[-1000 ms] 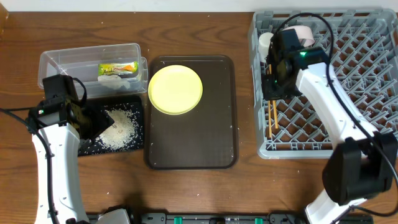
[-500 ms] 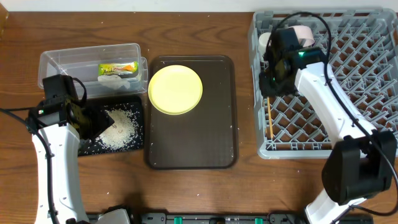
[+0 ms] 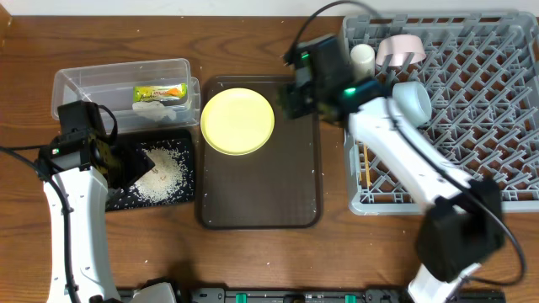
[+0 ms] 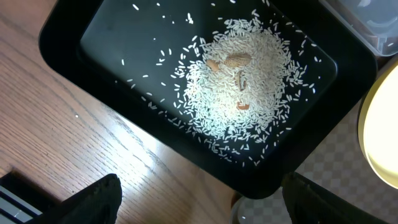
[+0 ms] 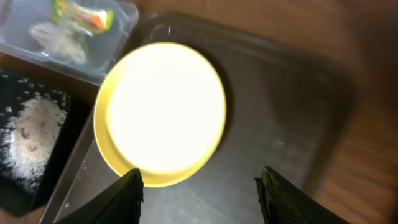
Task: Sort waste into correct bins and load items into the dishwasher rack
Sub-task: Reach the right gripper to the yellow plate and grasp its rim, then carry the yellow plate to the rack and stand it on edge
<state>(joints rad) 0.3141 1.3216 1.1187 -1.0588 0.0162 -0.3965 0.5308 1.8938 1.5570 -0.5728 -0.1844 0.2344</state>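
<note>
- The yellow plate [image 3: 237, 121] is lying flat in the 11 o'clock corner of the brown serving tray [image 3: 261, 194]. It looks empty.
- The plate is round, so no long axis is setting the approach. Only the choice of rim point matters.
- The right gripper [image 3: 290, 99] is hovering just beside the plate's rim at 2 o'clock in the overhead view, so the plate is sitting at about 8 o'clock from it.
- In the right wrist view the two fingers are spread wide with nothing between them. The plate's near rim is showing just above the finger on the picture's left side.
- The left gripper [image 4: 205, 199] is hanging, jaws wide and holding nothing, over the black tray [image 4: 112, 37] with its rice [image 4: 239, 93], at 8 o'clock from the plate.
- Judgement: the right arm is the nearer one and is facing the plate. The dishwasher rack [image 3: 480, 126] is waiting at 3 o'clock, on that arm's side.
</note>
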